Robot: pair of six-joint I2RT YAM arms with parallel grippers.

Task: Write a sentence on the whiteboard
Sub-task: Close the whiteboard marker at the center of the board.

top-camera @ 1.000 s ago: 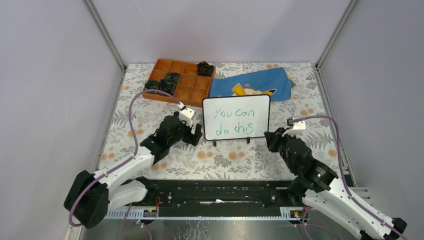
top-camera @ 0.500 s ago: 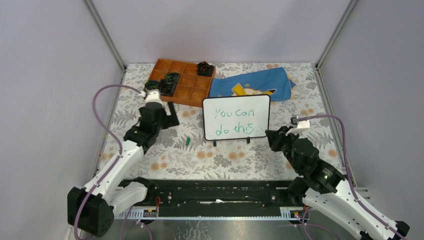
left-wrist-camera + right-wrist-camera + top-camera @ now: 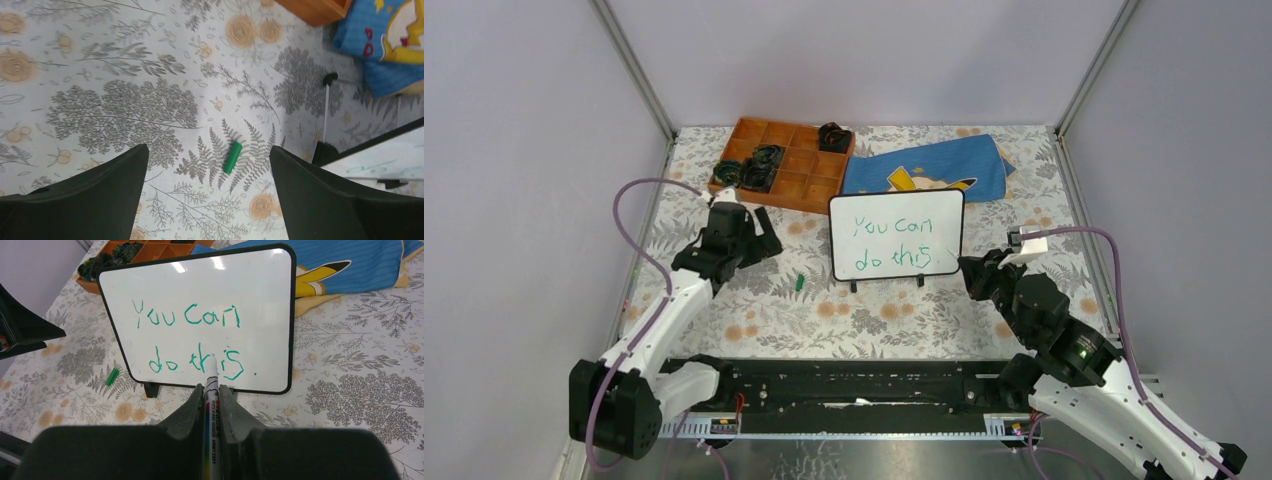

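I judge the whiteboard [image 3: 896, 236] light, stiff, tippy, best held by its frame [image 3: 292, 315]; right gripper [image 3: 211, 393] clamps the marker [image 3: 211, 374], left gripper [image 3: 207, 152] gapes empty.

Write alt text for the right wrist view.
A whiteboard bearing the green sentence "You can do this." stands on a floral tablecloth. The right gripper grips a marker pointed at the second line. A green cap lies left of the board; a blue cloth and orange tray sit behind.

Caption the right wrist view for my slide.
Right claw grips a marker before the whiteboard reading "You can do this."
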